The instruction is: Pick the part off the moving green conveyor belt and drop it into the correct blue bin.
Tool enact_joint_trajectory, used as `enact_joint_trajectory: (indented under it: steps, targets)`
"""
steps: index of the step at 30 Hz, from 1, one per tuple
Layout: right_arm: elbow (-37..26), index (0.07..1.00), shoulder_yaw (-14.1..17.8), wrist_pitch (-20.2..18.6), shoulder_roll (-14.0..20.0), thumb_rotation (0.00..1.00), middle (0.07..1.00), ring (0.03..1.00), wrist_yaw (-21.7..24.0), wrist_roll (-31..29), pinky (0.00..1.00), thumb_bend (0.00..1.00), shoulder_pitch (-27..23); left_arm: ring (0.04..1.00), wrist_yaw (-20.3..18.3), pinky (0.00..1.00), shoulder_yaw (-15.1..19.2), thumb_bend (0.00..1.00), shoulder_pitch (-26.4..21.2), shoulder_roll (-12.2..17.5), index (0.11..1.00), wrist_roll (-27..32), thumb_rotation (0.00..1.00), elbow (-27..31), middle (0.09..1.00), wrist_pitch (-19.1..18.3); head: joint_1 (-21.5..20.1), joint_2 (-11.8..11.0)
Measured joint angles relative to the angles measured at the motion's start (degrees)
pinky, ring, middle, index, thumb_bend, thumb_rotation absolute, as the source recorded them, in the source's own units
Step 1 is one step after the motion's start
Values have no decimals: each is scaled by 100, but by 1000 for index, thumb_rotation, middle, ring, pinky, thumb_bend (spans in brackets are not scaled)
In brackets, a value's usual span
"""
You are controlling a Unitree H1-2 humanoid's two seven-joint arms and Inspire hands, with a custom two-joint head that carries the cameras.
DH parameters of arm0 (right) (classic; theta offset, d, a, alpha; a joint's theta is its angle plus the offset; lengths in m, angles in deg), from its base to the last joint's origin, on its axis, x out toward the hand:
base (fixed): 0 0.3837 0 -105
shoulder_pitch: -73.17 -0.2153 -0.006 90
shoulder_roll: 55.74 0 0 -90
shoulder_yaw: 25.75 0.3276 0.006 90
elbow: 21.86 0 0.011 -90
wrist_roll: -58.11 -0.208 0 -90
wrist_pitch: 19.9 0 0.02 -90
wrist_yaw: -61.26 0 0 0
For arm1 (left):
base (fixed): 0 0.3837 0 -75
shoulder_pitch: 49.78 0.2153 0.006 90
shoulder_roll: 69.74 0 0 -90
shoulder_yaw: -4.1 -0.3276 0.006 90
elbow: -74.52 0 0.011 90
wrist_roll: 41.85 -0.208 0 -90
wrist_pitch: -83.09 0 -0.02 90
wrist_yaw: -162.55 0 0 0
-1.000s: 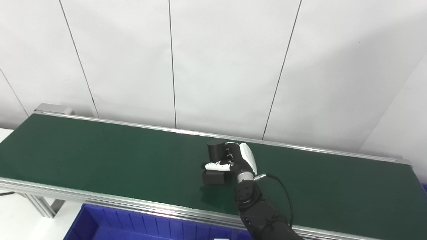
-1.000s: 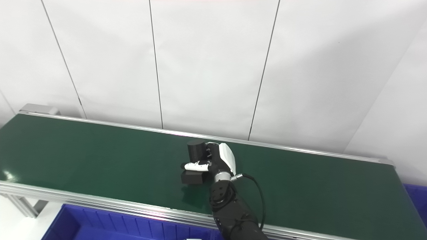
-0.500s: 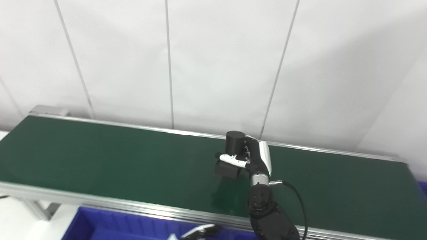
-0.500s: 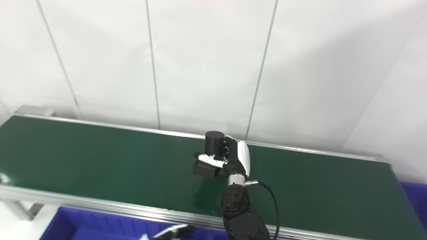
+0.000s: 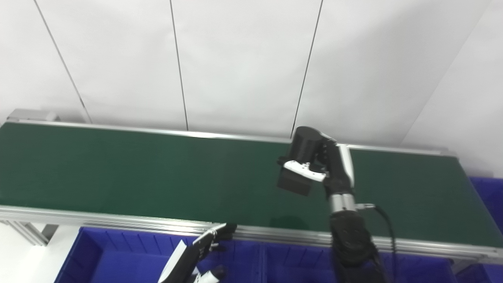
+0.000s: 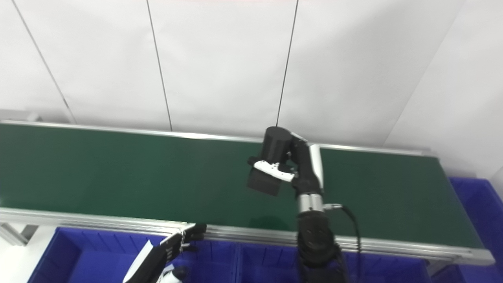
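The right robot hand is closed around a black part, holding it in the air above the green conveyor belt. The part's long axis runs nearly upright, round end up and tilted slightly right, blocky end down. The left robot hand, fingers spread and empty, hovers over a blue bin.

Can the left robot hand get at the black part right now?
Probably not. The left robot hand sits low over the blue bin, while the black part is held in the right robot hand, raised above the conveyor belt.
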Motion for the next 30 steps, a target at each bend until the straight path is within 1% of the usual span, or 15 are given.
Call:
enact_joint_trajectory:
  steps: [2,5,9,12,14,16,18,19,21,22,23,26,27,29,30]
  targets:
    - [-318,553,-1,-116,120,0,494,406,151,17,400,507,224,831,-12,741,2,757,-7,15,832,-2,837,103,856,-157,0,27]
    - [-727,552,-54,-125,310,0,498,403,360,76,395,506,640,832,-16,741,16,758,-7,33,832,-3,825,189,857,-328,18,27]
    - [-998,549,-105,-142,516,0,501,402,682,85,389,506,1071,835,-15,751,15,732,-21,40,839,-70,787,197,860,-385,53,70]
    - [-1211,556,-180,-183,783,0,499,398,993,93,397,505,1345,847,-15,766,14,722,-23,46,857,-134,792,202,869,-453,53,123]
    - [-1289,554,-214,-232,974,0,498,394,1236,89,390,505,1443,856,-20,784,6,713,-29,65,870,-210,792,252,878,-574,44,141]
    - [-1401,551,-246,-398,1199,0,500,394,1473,94,385,506,1517,866,-70,802,-5,711,-47,98,881,-234,791,311,887,-675,44,150]
    - [-1410,550,-261,-480,1327,0,503,392,1620,183,373,506,1558,875,-104,819,-12,716,-57,146,892,-237,796,335,895,-789,62,159]
    - [-1420,552,-304,-503,1404,0,501,391,1688,269,372,505,1587,879,-117,825,-20,713,-56,163,895,-240,792,348,898,-819,62,159]
    - [-1479,561,-514,-519,1663,0,490,384,1873,560,359,504,1672,885,-159,833,-39,708,-56,182,895,-242,787,392,903,-865,79,150]
    - [-1525,563,-591,-519,1763,0,486,378,1957,676,347,504,1720,889,-181,839,-41,708,-57,186,894,-241,795,413,906,-901,53,211]
    - [-1554,564,-633,-519,1832,0,482,372,2016,756,332,503,1764,895,-197,847,-40,711,-58,190,895,-238,801,438,910,-972,18,290]
    - [-1626,563,-771,-525,1978,0,477,367,2171,1046,327,503,1812,917,-315,870,-58,726,-77,222,909,-228,811,507,935,-1226,-17,343]
    - [-1662,562,-843,-531,2018,0,474,366,2232,1157,323,503,1812,919,-363,871,-69,730,-94,237,910,-227,812,532,937,-1287,0,317]
    - [-1686,505,-957,-536,2055,0,507,393,2343,1371,289,511,1806,911,-415,853,-71,731,-116,269,908,-232,810,604,926,-1349,0,317]
    - [-1677,498,-1010,-541,2060,0,511,398,2373,1530,283,512,1803,911,-417,850,-72,729,-122,284,907,-236,805,634,924,-1350,35,386]
